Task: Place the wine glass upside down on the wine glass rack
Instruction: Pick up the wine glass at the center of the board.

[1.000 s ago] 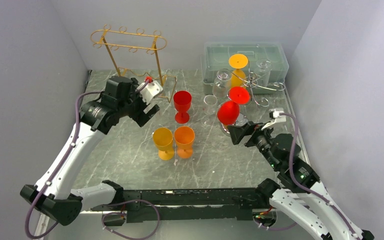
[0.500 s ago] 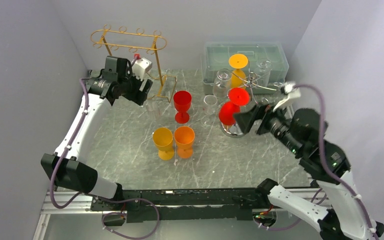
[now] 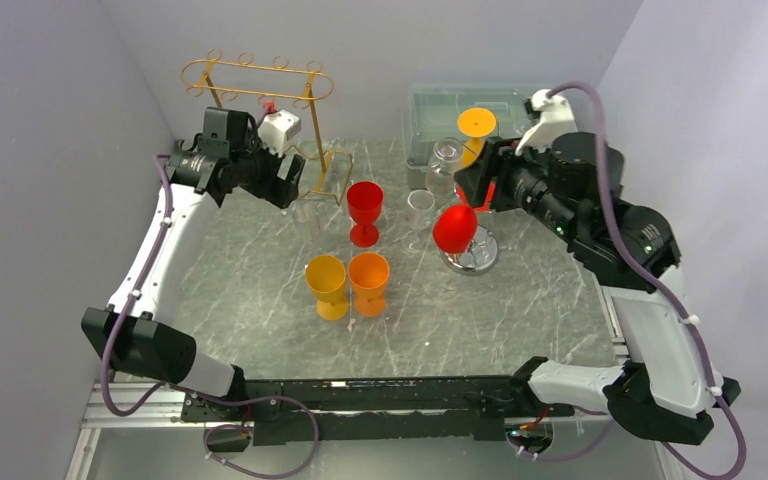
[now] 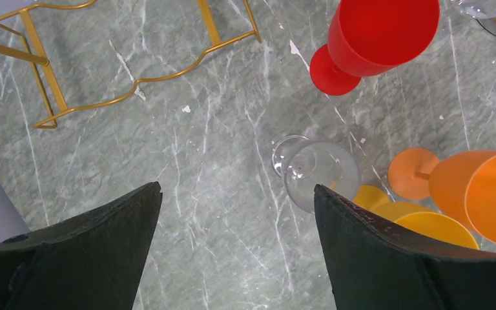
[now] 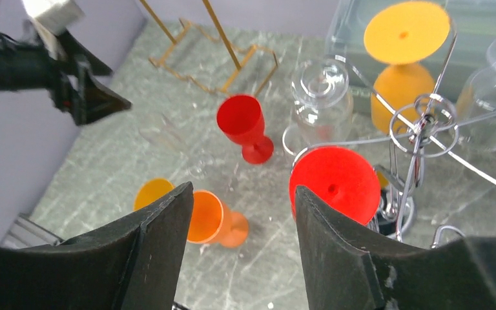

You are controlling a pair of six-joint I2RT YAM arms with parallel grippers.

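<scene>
left gripper (image 4: 237,190) seen parted, empty, over upright clear wine glass (image 4: 316,171) on marble table (image 4: 219,129) near gold rack (image 4: 207,22) | right gripper (image 5: 242,188) seen parted, empty, above red wine glass (image 5: 336,184) hung inverted on chrome rack (image 5: 420,123)

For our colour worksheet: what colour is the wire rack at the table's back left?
The wire rack is gold; clearest in the top external view.

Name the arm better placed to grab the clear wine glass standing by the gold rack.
Left. The left gripper hangs open right above the clear wine glass, which shows between its jaws. The right gripper is over at the silver rack, beside the upside-down red glass, farther away.
</scene>
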